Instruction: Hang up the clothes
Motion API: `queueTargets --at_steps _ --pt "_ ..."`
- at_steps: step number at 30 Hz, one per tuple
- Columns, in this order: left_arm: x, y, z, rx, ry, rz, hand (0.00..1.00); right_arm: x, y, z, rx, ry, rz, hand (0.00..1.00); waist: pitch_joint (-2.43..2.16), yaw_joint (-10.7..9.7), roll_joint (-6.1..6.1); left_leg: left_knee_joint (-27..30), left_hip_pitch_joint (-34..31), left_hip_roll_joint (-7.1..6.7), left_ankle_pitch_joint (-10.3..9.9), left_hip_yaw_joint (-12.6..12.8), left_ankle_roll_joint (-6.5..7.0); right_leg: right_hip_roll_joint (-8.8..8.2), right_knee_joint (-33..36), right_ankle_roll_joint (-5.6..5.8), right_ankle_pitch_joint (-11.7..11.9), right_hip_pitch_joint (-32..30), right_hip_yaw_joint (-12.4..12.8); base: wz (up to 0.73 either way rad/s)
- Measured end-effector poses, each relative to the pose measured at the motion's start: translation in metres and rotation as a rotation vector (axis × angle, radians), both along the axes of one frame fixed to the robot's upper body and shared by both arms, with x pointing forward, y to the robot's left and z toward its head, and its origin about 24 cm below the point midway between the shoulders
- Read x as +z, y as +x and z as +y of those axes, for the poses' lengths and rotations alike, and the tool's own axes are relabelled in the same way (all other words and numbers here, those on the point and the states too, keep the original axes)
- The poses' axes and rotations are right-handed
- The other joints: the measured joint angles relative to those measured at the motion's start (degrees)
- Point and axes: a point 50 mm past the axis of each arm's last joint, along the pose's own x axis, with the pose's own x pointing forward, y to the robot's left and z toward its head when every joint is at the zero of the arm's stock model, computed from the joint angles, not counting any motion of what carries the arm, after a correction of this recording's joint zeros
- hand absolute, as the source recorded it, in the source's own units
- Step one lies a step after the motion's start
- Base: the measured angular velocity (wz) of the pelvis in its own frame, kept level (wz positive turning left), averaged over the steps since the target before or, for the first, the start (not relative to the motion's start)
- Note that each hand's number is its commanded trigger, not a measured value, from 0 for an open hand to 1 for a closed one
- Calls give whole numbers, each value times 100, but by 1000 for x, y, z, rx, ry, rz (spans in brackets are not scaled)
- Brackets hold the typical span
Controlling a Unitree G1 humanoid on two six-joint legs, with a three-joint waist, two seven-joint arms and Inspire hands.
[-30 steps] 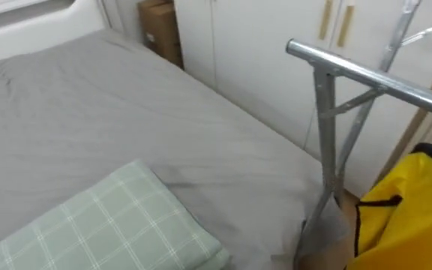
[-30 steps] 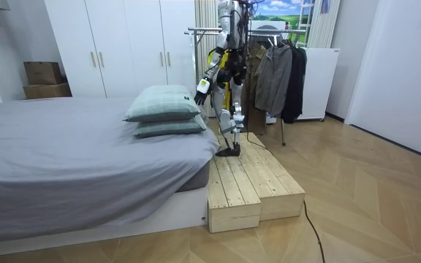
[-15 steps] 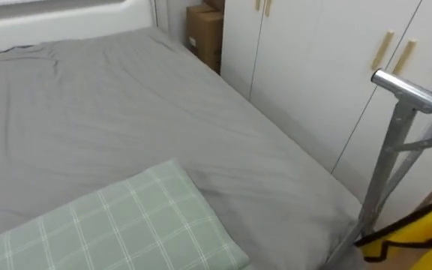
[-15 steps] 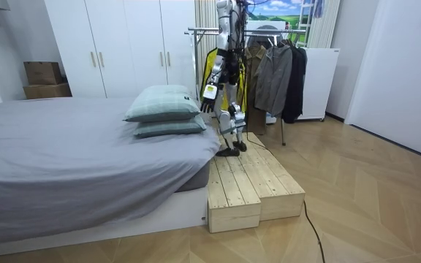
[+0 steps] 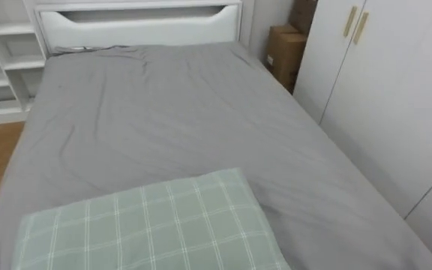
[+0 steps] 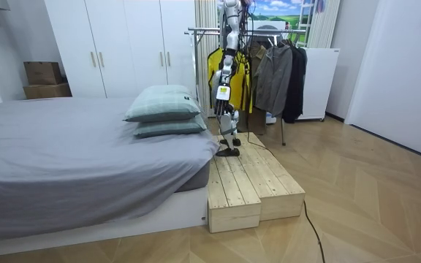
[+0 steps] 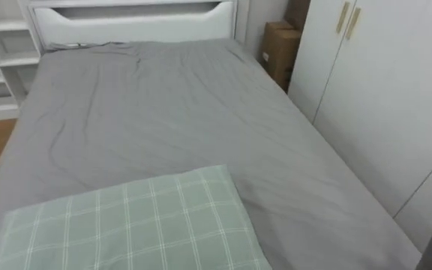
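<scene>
Beside the near end of the bed (image 5: pixel 163 112), up on the wooden platform (image 6: pixel 243 183): standing upright, looking along the grey sheet toward the white headboard (image 5: pixel 137 15). Close under the gaze, a green checked pillow (image 5: pixel 148 225), stacked on a second one by the room view.

Just behind the body, on the clothes rack (image 6: pixel 199 31): a yellow garment (image 6: pixel 213 69) nearest, then a grey jacket (image 6: pixel 269 77) and a dark garment (image 6: pixel 296 73) farther right. All draped from the bar, so apparently hung already. Platform probably set there to bring that bar within reach. Bed probably faced to look for further clothes to fetch, though only as a guess.

Left hand (image 6: pixel 224 92), judged left by the way the body faces, hanging straight down by the hip. Arm slack, clear of the pillow, close in front of the yellow garment. The fingers are open, not closed on anything. Cannot tell whether they are wide or narrow; far too small to read.

Right of the bed, white wardrobe doors (image 5: pixel 381 90), and far back a cardboard box (image 5: pixel 283 52).
</scene>
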Motion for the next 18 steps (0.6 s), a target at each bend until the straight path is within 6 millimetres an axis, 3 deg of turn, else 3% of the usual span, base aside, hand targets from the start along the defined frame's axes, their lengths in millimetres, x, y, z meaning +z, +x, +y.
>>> queueTargets --at_steps 8,18 --pt "-2 -10 -6 3 -35 49 0 -1 -9 0 -11 3 27 0 37 47 -2 -14 40 -64 6 -231 -10 5 -85 10 -7 156 136 13" --pt "-3 -17 -10 -56 -86 117 0 -1 -12 1 -63 34 31 0 35 64 24 16 -31 -112 10 -555 -19 4 -91 36 -24 216 24 18"
